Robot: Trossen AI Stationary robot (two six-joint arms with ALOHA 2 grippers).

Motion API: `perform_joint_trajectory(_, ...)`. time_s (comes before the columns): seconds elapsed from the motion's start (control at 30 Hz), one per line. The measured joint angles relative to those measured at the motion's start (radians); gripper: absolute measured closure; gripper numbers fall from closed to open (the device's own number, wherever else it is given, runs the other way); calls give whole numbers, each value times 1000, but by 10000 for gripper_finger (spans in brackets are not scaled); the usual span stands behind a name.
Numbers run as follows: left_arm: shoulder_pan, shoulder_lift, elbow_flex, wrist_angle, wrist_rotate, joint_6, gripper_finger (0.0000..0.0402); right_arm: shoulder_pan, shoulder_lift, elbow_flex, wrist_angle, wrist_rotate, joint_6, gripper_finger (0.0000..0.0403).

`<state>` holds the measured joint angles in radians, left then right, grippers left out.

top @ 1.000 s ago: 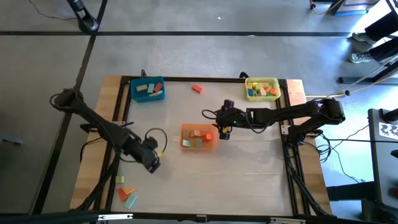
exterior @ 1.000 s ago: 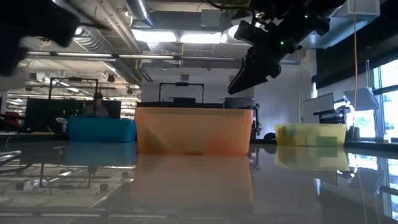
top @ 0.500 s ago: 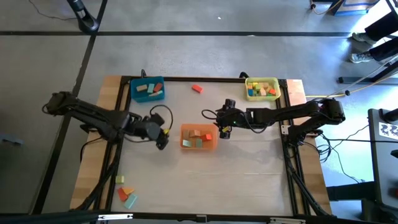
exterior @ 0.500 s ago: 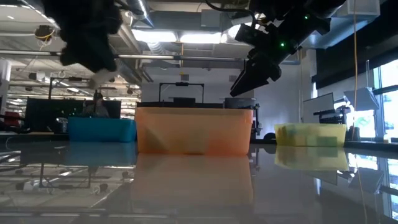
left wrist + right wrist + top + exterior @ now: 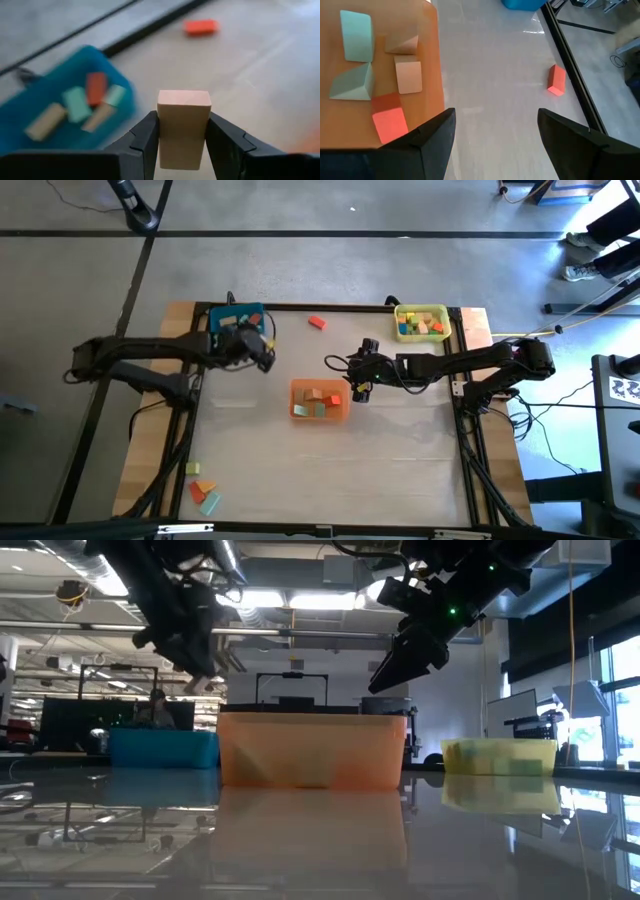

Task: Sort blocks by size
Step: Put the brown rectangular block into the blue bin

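Observation:
My left gripper [image 5: 265, 352] is shut on a tan block [image 5: 183, 127], above the table just in front of the blue tray [image 5: 237, 323]. That tray holds several blocks and also shows in the left wrist view [image 5: 65, 110]. In the low view my left gripper [image 5: 200, 675] hangs high above the blue tray [image 5: 163, 748]. My right gripper [image 5: 357, 392] is open and empty, above the table beside the right wall of the orange tray [image 5: 319, 400]. It also shows in its own wrist view [image 5: 495, 135]. A red-orange block [image 5: 317, 322] lies flat on the table at the far side. My left gripper pinches the tan block by two opposite side faces [image 5: 165, 135] between its two fingers. The block's end face sticks out past the fingertips. The block is lifted clear of the table.
The orange tray [image 5: 380, 75] holds several tan, light blue and red blocks. A yellow tray [image 5: 421, 322] with several blocks stands at the far right. A few loose blocks [image 5: 200, 490] lie at the near left corner. The red-orange block [image 5: 556, 80] lies near the table's black frame.
My left gripper has carried the tan block from the near left part of the table toward the far edge, up to the blue tray. It stays shut on the block, which stays clear of the table.

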<state>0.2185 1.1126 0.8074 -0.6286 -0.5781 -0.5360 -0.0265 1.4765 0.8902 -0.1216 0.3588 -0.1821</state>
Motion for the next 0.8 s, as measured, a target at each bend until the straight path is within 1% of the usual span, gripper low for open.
perform_joint_trajectory(0.17, 144, 2, 0, 34, -47, 93, 275, 0, 0, 0, 1, 0, 1, 125)
perform_joint_trajectory(0.4, 320, 27, 1, 83, -56, 181, 275, 0, 0, 0, 1, -2, 1, 125)
perform_joint_trajectory(0.6, 439, 122, 1, 99, -55, 229, 275, 0, 0, 0, 7, -3, 1, 125)
perform_joint_trajectory(0.8, 503, 228, 1, 114, -48, 231, 274, 0, 0, 0, 8, -3, 1, 125)
